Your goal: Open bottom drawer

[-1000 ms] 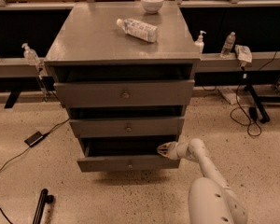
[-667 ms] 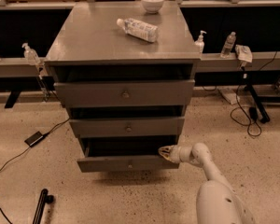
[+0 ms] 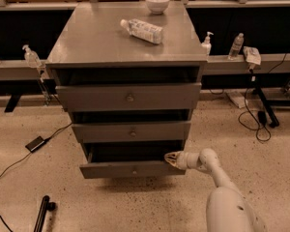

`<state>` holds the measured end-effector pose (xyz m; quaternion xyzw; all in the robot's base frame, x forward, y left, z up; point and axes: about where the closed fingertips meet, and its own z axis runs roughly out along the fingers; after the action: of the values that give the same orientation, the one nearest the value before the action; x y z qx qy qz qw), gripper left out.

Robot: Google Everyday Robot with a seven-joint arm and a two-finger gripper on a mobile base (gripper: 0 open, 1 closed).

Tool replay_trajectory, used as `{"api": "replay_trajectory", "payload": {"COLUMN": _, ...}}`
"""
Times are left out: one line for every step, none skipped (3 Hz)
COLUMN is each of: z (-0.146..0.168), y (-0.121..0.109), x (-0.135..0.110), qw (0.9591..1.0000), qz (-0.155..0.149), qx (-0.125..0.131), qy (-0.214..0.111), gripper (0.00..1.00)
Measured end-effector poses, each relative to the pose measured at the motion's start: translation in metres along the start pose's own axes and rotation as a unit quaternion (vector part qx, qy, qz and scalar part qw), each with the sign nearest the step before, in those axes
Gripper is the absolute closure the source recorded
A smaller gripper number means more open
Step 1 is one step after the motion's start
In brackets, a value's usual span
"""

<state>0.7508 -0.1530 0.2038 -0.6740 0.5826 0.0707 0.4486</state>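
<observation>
Barely anything changed over the last second: the gripper (image 3: pixel 170 159) stayed at the upper right edge of the bottom drawer (image 3: pixel 133 169), lowest in the cabinet, its front partly out. Whether it clamped the panel: cannot tell. Judged: opening under way, pull stalled or slow.

Cabinet top (image 3: pixel 87 42): bottle (image 3: pixel 142 30) on side, bowl (image 3: pixel 157 3) at rear; gripper (image 3: pixel 170 158) by bottom drawer (image 3: pixel 111 170) R corner.

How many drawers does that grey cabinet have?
3, stacked: the top drawer, the middle drawer and the bottom drawer, partly open, with the gripper at its right end. None seems hidden.
</observation>
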Motion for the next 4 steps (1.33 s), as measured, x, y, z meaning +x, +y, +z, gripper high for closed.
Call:
{"api": "replay_trajectory", "payload": {"z": 0.0, "y": 0.0, "x": 0.0, "qw": 1.0, "qz": 0.0, "qx": 0.0, "qy": 0.0, "gripper": 1.0}}
{"api": "replay_trajectory", "payload": {"z": -0.0001, "y": -0.0001, "x": -0.0001, "qw": 1.0, "qz": 0.0, "qx": 0.0, "qy": 0.0, "gripper": 1.0}}
{"api": "replay_trajectory", "payload": {"z": -0.0001, "y": -0.0001, "x": -0.0001, "qw": 1.0, "qz": 0.0, "qx": 0.0, "qy": 0.0, "gripper": 1.0}}
{"api": "replay_trajectory", "payload": {"z": -0.0001, "y": -0.0001, "x": -0.0002, "qw": 1.0, "qz": 0.0, "qx": 0.0, "qy": 0.0, "gripper": 1.0}}
